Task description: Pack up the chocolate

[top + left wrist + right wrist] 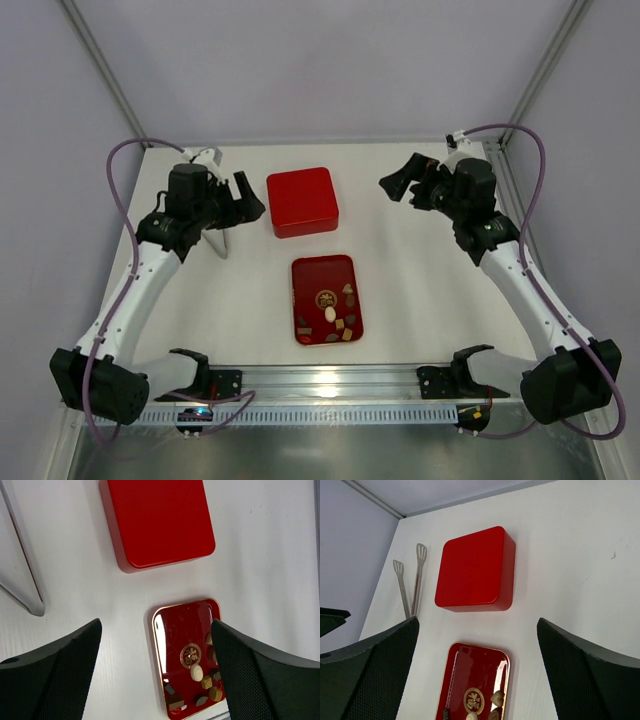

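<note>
The chocolates (338, 318) lie in a shallow red tray with a gold rim (325, 299), at the middle of the white counter (420, 280), nearer the arm bases. They gather at the near end and right side of the tray: a pale oval piece, several brown ones and a darker one, some touching; the far half of the tray is bare and glossy. Just beyond it sits a red tin piece with rounded corners (302, 201), its plain face up; whether it is a lid or the box body turned over cannot be told.

The pieces are likely light, hard and smooth, small against the wide fingers, so a pinch across the sides of one piece, gently, seems wisest; too much force may chip or flick them. The neighbours crowd each other, and the tray's low rim stands in the way of a sideways approach. The tray and the red tin piece are stiff, thin and slippery, and probably slide if nudged; their edges offer the hold.

A pair of metal tongs (410, 587) lies on the counter left of the red tin piece, near the left arm.

The left end effector (242, 200) and the right end effector (402, 184) both hover with fingers spread wide, holding nothing, flanking the red tin piece.
</note>
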You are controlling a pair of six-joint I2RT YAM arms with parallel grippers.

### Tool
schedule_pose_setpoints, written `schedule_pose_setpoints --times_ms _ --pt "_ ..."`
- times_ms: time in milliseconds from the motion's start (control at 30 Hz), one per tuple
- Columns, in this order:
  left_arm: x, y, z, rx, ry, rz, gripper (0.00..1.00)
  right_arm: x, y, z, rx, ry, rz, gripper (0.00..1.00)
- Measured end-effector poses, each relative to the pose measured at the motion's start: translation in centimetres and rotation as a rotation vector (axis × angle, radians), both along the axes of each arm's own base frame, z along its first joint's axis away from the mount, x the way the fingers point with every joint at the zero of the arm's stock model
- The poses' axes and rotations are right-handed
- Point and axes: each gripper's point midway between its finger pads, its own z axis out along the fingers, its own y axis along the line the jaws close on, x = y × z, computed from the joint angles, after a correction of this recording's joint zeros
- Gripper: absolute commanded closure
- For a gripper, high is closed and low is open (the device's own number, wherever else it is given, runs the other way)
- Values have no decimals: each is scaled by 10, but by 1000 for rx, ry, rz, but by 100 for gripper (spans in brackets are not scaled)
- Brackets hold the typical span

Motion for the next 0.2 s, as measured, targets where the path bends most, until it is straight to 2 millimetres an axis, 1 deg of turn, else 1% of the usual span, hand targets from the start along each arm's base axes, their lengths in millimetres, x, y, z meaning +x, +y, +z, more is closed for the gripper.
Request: schedule_pose_setpoints --times_ms 100,200 --pt "-8 4 7 2 -34 2 12 -10 -7 -2 -14 -12 -24 0" --pt "-9 5 12 5 -59 1 12 -10 -11 -6 -25 -8 -40 0"
